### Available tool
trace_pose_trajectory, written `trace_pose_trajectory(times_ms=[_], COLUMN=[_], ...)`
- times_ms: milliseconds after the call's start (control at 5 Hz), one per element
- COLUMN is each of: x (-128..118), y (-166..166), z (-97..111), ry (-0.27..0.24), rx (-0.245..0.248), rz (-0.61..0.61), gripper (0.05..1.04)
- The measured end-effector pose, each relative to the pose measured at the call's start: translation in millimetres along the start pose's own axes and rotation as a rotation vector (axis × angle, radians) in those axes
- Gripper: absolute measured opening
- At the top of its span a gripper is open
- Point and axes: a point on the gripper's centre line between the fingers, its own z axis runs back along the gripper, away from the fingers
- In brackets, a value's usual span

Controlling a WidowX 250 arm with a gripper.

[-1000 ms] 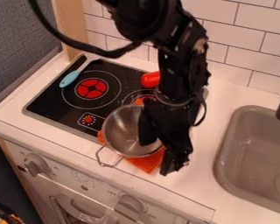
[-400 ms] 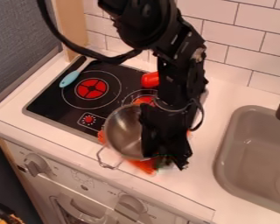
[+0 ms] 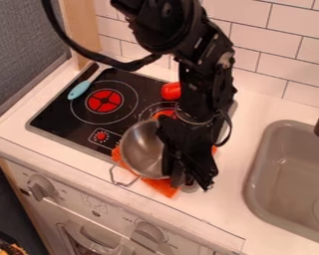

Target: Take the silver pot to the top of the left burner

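The black gripper [image 3: 187,172] hangs over the right side of the silver pot [image 3: 141,149], covering that part of its rim. The pot is a shiny metal bowl shape with a wire handle [image 3: 124,183] at its lower left. Beneath it lies an orange cloth [image 3: 161,186], by the front edge of the black cooktop. The left burner [image 3: 105,101], a red disc inside a thin ring, lies up and to the left of the pot.
A light-blue utensil [image 3: 79,90] with a dark handle lies left of the left burner. Behind the right burner is a red object [image 3: 171,91], beside the arm. A grey sink [image 3: 292,174] is at the right, and a tiled wall [image 3: 295,30] stands behind the counter.
The gripper has shifted slightly over the pot's right side, its lower end a little lower than a second ago. The pot and its wire handle have stayed in about the same place.
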Motion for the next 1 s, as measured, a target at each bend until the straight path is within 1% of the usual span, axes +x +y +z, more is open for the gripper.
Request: trace_pose_trajectory(times_ms=[200,400,600,800,1000], x=[3,10,13,24,35], y=[-2,5,35,72,109], z=[21,62,87,93,77], ry=[-0.063,-0.179,-0.242,-0.253,-0.201], rx=[-0.009,-0.005,0.006,0.004,0.013], rz=[-0.015,-0.007,0.097,0.217,0.325], gripper=[0.087,0.067,0.065,0.065,0.065])
